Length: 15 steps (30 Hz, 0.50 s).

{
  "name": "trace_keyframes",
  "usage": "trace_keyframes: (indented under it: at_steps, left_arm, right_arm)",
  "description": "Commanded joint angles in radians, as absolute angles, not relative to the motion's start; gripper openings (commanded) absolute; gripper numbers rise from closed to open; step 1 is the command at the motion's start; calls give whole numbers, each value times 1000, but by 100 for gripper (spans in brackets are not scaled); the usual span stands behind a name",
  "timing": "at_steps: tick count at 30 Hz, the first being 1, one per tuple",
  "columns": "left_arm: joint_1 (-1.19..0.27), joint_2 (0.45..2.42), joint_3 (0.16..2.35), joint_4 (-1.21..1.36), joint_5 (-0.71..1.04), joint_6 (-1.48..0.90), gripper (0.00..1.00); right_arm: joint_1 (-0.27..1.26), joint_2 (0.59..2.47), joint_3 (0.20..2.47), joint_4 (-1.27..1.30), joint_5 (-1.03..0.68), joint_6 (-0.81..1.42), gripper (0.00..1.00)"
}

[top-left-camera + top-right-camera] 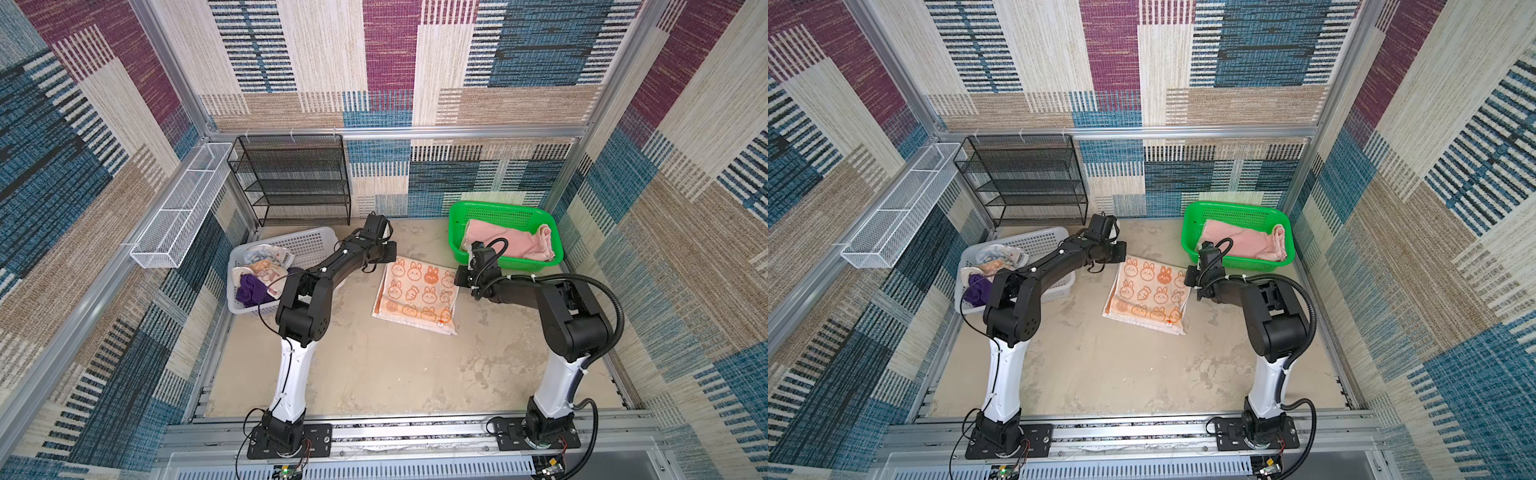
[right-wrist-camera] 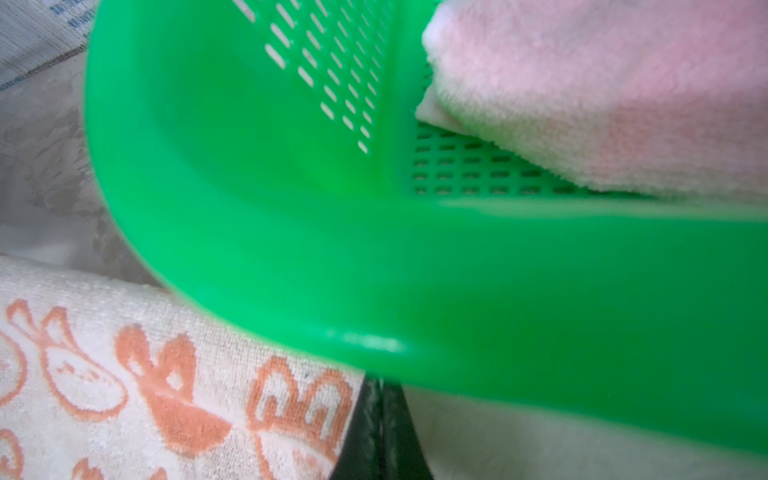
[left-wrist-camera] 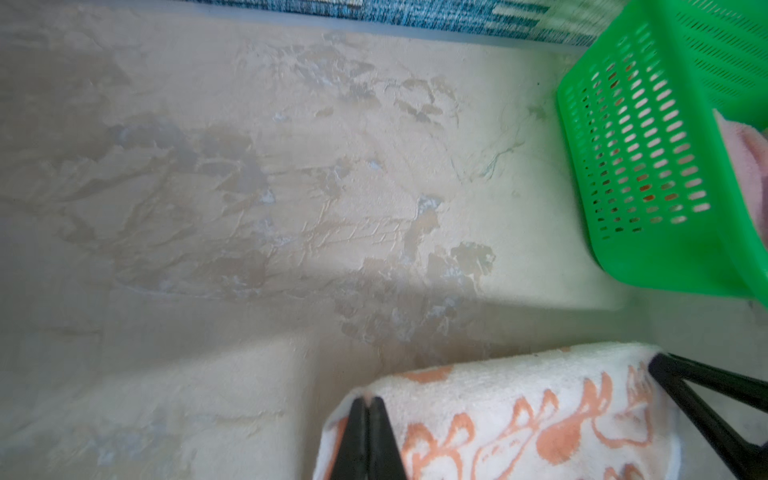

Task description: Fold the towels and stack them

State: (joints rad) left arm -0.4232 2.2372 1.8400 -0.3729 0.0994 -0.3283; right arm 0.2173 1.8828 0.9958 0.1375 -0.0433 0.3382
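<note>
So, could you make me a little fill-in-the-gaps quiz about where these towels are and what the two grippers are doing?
1. The pink towel lies in the right-hand basket, which is coloured ___.
2. The purple towel sits in the left-hand basket, which is coloured ___.
3. The orange towel lies folded on the ___, outside both baskets.
4. The left gripper and right gripper are both ___ at that towel's far corners.

Missing words: green; white; table; shut.

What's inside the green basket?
A pink towel lies inside the green basket, filling most of it. Anything under the towel is covered, so I cannot tell.
</note>
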Motion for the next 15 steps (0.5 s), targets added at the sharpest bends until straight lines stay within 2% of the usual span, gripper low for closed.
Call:
trace_keyframes:
  at_steps: [1, 15]
  left_arm:
    - [-407, 2264, 1878, -421, 28, -282, 0]
    - [-378, 2367, 1959, -417, 81, -287, 0]
  right_arm:
    - [210, 1875, 1001, 153, -22, 336, 0]
    - [207, 1934, 1063, 174, -71, 334, 0]
